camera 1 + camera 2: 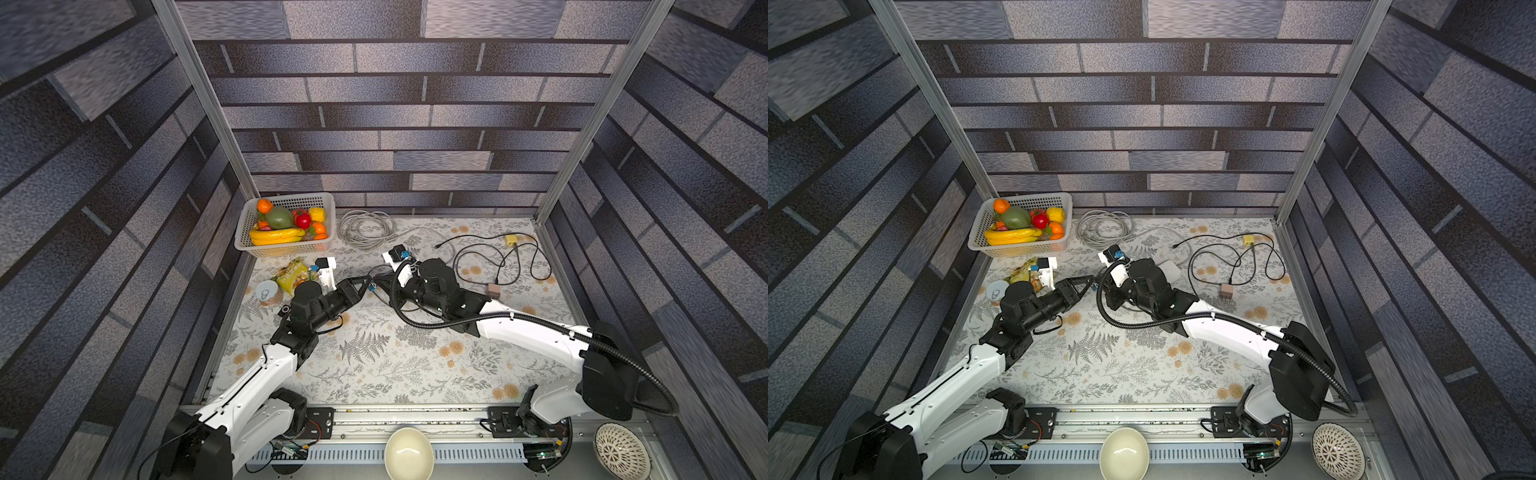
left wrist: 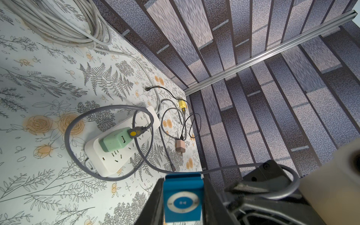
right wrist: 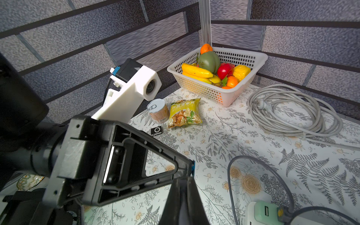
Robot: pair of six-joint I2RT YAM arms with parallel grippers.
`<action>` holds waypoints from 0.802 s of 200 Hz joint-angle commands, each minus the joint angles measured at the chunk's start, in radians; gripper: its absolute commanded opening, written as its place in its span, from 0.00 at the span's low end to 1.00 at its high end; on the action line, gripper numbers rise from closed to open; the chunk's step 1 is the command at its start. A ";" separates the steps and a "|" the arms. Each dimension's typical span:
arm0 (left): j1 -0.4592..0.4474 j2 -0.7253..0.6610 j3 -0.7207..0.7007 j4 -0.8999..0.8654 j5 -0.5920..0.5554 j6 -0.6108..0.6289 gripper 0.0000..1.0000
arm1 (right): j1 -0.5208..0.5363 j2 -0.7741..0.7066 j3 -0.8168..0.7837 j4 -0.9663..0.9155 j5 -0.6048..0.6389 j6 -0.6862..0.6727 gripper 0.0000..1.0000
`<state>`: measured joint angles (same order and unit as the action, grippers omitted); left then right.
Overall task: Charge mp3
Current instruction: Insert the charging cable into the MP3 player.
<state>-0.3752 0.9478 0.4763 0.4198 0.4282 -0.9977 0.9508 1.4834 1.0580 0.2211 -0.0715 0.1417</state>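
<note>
- Left gripper (image 2: 183, 182): clamped on blue mp3 player (image 2: 182, 202). Player held off surface, long axis along fingers, control wheel toward wrist camera.
- Right gripper (image 2: 233, 190): jaws together, apparently pinching free end of grey cable (image 2: 224, 169). Tip just beside player, on right-arm side; contact not discernible.
- Judged step: align plug with player's socket. Socket face not visible.
- Cable's far end: seated in green charger (image 2: 115, 141), plugged into white power strip (image 2: 109, 165).
- Black player (image 3: 156, 131): lies apart, untouched.

left claw (image 1: 367, 283) gripping mp3 (image 1: 371, 286), right claw (image 1: 375, 277) beside
</note>
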 commanded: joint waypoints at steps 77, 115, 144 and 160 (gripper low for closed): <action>-0.011 -0.064 0.036 0.150 0.140 0.090 0.00 | 0.011 -0.040 -0.066 -0.224 0.022 0.005 0.00; -0.011 -0.063 0.029 0.141 0.126 0.100 0.00 | 0.012 -0.059 -0.075 -0.221 0.018 0.011 0.00; -0.012 -0.066 0.028 0.144 0.117 0.096 0.00 | 0.011 -0.048 -0.075 -0.209 0.001 0.020 0.00; -0.011 -0.064 0.029 0.155 0.125 0.089 0.00 | 0.011 -0.046 -0.078 -0.198 0.000 0.024 0.00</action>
<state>-0.3752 0.9367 0.4763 0.4179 0.4885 -0.9161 0.9535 1.4025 1.0195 0.1345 -0.0719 0.1501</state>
